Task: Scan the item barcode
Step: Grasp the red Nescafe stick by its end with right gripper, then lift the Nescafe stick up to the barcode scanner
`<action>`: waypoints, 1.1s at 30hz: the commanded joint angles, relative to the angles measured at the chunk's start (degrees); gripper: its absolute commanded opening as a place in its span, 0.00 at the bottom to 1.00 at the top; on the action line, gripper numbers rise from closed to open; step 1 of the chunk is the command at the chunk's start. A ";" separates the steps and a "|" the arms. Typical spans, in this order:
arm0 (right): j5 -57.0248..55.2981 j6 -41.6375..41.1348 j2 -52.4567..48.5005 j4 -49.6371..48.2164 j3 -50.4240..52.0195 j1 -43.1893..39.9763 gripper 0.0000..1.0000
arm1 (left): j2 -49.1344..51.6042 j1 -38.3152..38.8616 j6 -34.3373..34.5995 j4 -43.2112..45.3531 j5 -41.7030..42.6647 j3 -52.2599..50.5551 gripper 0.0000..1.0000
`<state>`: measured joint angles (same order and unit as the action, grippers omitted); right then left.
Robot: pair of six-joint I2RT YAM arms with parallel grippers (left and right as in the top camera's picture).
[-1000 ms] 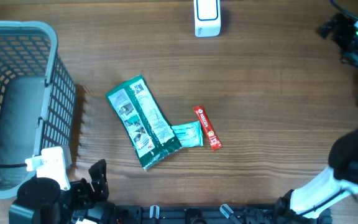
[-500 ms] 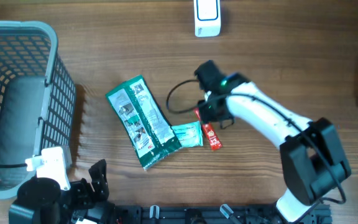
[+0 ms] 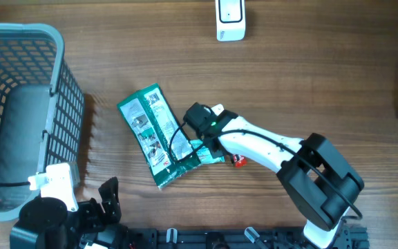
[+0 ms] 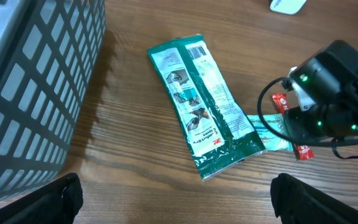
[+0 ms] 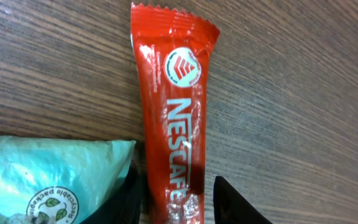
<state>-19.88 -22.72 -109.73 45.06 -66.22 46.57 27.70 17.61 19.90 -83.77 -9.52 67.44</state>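
Our right end effector straddles the red sachet on the counter, four o'clock from the green packet, though we cannot tell if it grips, and our left end effector gapes wide.

Soft, even light from above lit the wooden table brightly. The mesh basket threw only a faint, soft-edged shadow to its right, and the green packet showed a pale sheen. The right wrist view was sharp on the red sachet, with small glints in its creases, while the fingertips of the right gripper were dark, blurred shapes at the bottom edge. In the left wrist view the fingers of the left gripper were black and out of focus.
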 commanded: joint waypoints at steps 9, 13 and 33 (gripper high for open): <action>10.29 0.22 -3.69 3.26 -2.78 -1.36 0.04 | 0.00 -0.26 0.50 0.11 0.09 -0.04 1.00; 44.37 18.10 7.19 11.34 -8.09 -12.96 0.05 | 0.00 -0.26 0.50 0.11 0.09 -0.04 1.00; 81.96 48.04 10.25 18.12 -7.21 -31.61 0.05 | 0.00 -0.26 0.50 0.11 0.09 -0.04 1.00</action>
<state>72.90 33.15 -99.57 70.43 -73.28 14.83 27.70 17.61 19.90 -83.72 -9.52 67.44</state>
